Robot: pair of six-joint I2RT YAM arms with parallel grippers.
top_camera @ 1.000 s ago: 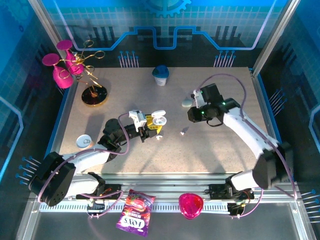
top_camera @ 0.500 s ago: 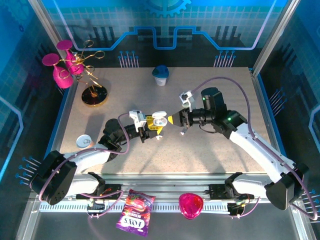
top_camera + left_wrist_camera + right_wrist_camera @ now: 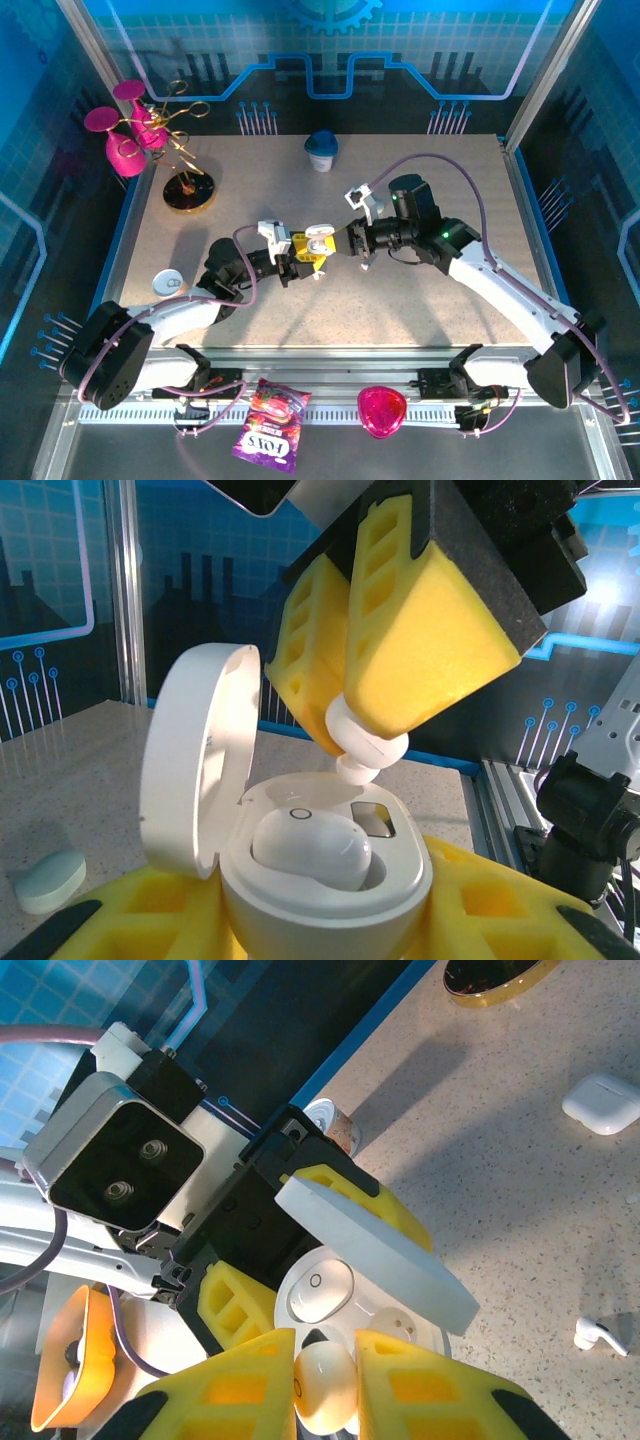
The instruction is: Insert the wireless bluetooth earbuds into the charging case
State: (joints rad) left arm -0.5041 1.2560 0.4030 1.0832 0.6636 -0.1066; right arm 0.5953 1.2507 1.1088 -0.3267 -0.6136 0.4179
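Note:
The white round charging case (image 3: 330,880) is clamped between the yellow pads of my left gripper (image 3: 325,925), with its lid (image 3: 195,770) swung open. One white earbud (image 3: 310,848) sits in the case's left socket. My right gripper (image 3: 325,1380) is shut on a second earbud (image 3: 325,1388) and holds it just above the case's empty socket (image 3: 400,1325). From the left wrist, this earbud (image 3: 368,748) hangs tip-down a little above the case's rim. From above, both grippers, left (image 3: 298,256) and right (image 3: 352,243), meet at the case (image 3: 318,242) mid-table.
A loose stemmed earbud (image 3: 600,1332) lies on the table right of the case, and a white rectangular case (image 3: 602,1103) farther off. A mint pebble case (image 3: 48,880) rests on the table. A blue-white cup (image 3: 321,150) and a gold stand (image 3: 187,190) stand at the back.
My right arm has swung left from the middle of the table, right of the case, carrying the earbud over to the open case. The left arm and the case have stayed put.

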